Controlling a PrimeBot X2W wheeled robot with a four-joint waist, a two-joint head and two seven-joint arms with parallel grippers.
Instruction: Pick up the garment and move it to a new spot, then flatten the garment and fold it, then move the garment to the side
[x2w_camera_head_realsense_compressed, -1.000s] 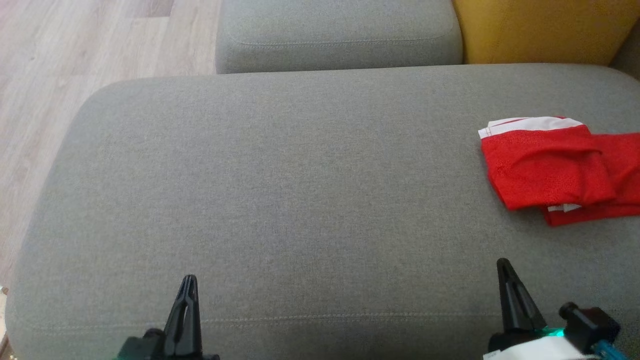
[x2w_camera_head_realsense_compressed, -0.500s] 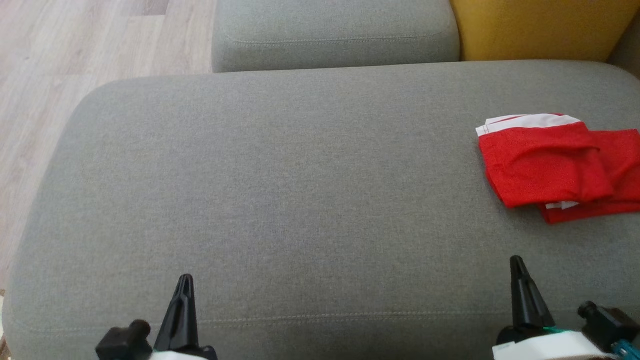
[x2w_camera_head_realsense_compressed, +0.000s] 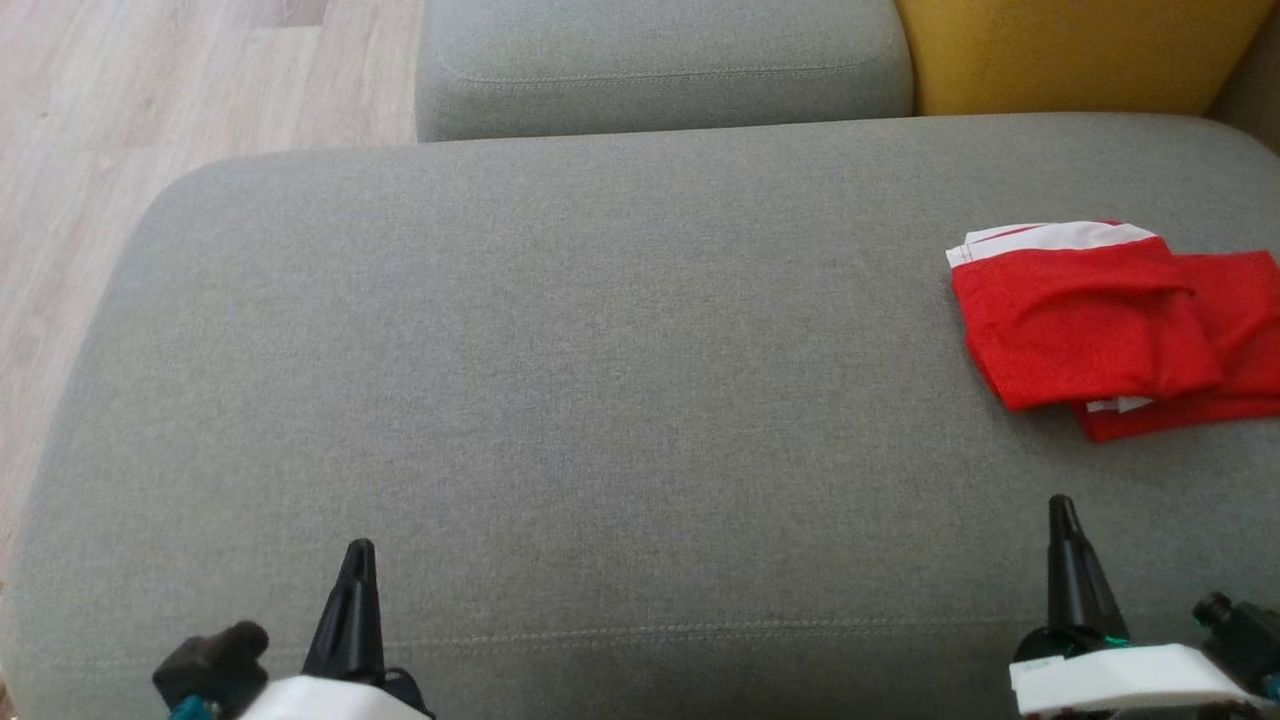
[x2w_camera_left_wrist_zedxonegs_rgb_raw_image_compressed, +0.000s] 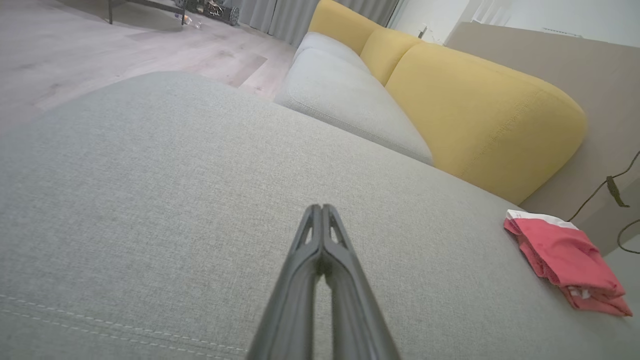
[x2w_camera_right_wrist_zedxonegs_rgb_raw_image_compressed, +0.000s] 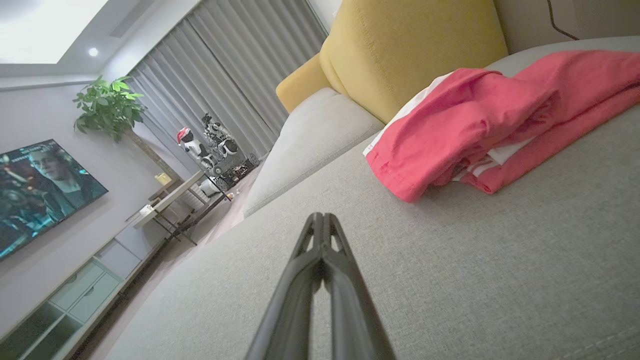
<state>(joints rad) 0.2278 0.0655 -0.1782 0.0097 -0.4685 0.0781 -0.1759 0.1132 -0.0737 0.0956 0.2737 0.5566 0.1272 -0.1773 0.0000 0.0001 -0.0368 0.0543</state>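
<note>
The left gripper is at the lower left of the head view. Its two dark fingers are pressed together tip to tip and hold nothing. The left wrist view shows the same: both fingers meet in a single point just above the grey seat cushion. The right gripper is at the lower right of the head view. It is also fully closed and empty, and its tips point up the cushion.

The garment lies on the right-hand part of the seat cushion, well apart from the left gripper and nearer the right one, though neither touches it. It is red with a white band along its far edge and is folded over on itself in loose layers. A scrap of white shows between the layers at the near edge. It may be a pair of shorts, but the bundle is too rumpled to be sure. Its right end runs out of the head view.

Behind the seat cushion is a second grey cushion, and a yellow cushion is beside that on the right. Pale wooden floor shows to the left. In the right wrist view a television, a green plant and grey curtains can be seen across the room.
</note>
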